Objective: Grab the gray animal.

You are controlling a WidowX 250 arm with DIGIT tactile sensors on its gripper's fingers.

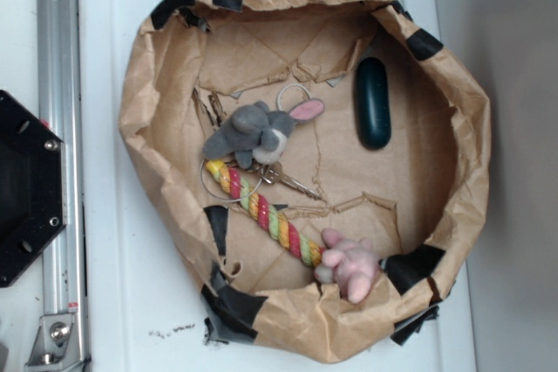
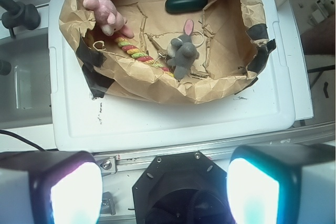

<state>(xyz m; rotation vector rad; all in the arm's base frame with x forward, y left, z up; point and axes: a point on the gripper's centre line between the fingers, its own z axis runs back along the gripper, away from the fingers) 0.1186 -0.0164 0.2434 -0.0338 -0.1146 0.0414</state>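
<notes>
- My gripper (image 2: 164,192) hangs well back from the paper nest (image 1: 453,128), over the black base plate (image 2: 178,192); my two fingers (image 2: 68,187) stand wide apart at the lower corners of the wrist view, holding nothing.
- The gray animal (image 1: 253,132) lies inside the nest, left of middle in the exterior view, its pink-lined ear pointing toward the dark green oval object (image 1: 373,102).
- It rests on a key ring with keys (image 1: 292,182), and touches the upper end of the striped rope toy (image 1: 266,213).
- The rope runs diagonally down to the pink plush toy (image 1: 350,266), which sits against the nest's wall, well apart from the gray animal.
- The nest is crumpled brown paper patched with black tape, sitting on a white lid (image 2: 173,124).
- A metal rail (image 1: 59,128) runs alongside the lid.
</notes>
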